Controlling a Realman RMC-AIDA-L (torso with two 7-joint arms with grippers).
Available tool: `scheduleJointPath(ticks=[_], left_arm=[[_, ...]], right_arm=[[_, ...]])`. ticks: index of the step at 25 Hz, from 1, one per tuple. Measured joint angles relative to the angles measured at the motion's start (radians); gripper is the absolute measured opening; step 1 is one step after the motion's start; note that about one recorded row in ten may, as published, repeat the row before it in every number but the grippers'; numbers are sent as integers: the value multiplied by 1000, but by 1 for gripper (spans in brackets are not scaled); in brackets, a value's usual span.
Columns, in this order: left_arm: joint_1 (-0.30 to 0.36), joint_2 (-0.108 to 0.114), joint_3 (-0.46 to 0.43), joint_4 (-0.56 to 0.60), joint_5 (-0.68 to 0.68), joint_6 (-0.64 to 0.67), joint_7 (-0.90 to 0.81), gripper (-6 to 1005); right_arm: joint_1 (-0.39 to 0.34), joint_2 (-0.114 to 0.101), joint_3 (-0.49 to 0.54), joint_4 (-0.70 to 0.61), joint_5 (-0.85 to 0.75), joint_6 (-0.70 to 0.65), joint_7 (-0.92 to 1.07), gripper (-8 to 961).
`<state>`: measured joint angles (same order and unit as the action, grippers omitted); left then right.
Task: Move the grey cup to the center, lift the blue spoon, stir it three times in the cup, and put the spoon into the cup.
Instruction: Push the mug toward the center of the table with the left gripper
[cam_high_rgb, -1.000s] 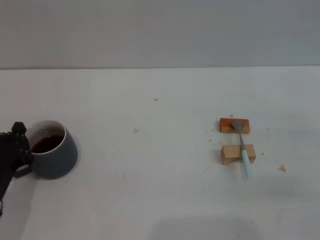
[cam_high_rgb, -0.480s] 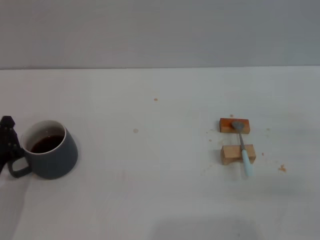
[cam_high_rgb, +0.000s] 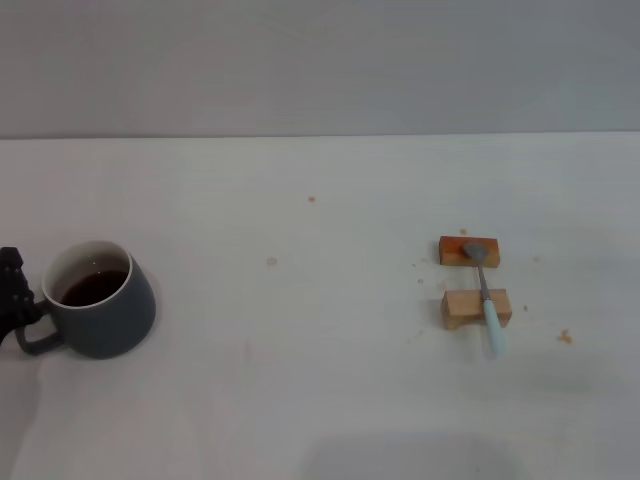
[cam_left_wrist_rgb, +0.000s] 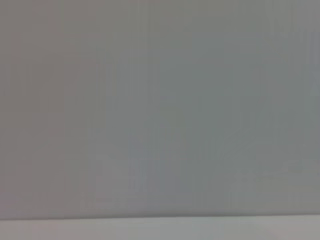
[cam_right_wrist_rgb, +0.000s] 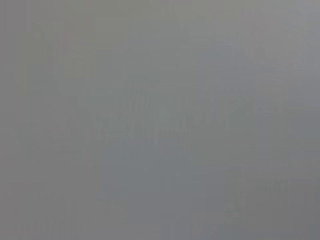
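Cup at my left edge, spoon waiting on the right

Right now my left gripper (cam_high_rgb: 12, 295) sits at the far left edge of the head view, just beside the cup's handle; only a dark sliver of it shows, so I cannot tell whether its fingers are parted or closed. The cup (cam_high_rgb: 98, 298) stands upright on the table (cam_high_rgb: 320, 400) at the left, handle turned toward that gripper, dark liquid inside, well short of the centre. I judge the first step is not yet done: the cup has to travel right, toward the middle, and my left arm is plainly the nearer one.

The spoon (cam_high_rgb: 484, 290) lies well apart at the right, bridging two blocks (cam_high_rgb: 476, 308), its long axis running far to near, bowl on the far block, handle overhanging the near one. My right gripper is out of sight.
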<state>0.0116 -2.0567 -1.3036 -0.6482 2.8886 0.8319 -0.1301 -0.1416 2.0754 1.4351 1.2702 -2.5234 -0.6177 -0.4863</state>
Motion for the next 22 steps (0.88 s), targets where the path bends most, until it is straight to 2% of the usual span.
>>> scheduleJointPath(ticks=[22], left_arm=[[13,1,125,-59,0,-23,1,-2]], right_arm=[[23,0,4,3,0,5,0,787]])
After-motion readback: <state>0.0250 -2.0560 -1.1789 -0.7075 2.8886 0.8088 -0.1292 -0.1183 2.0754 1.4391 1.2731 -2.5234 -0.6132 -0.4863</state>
